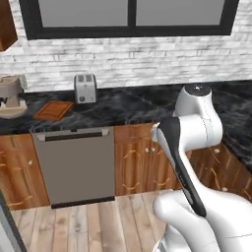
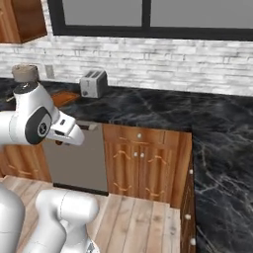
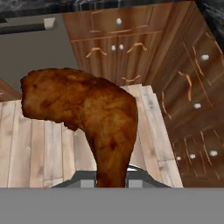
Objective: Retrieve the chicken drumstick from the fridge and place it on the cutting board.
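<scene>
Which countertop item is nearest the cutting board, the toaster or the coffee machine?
The toaster: it stands just behind the cutting board, to its right, nearer than the coffee machine at the left edge.

The chicken drumstick [image 3: 94,120] looks rough and mottled brown, the cutting board [image 1: 53,110] matt reddish wood, the countertop [image 1: 138,106] glossy black marble, the toaster [image 1: 84,88] smooth grey metal, and the floor [image 1: 93,224] pale planks.
</scene>
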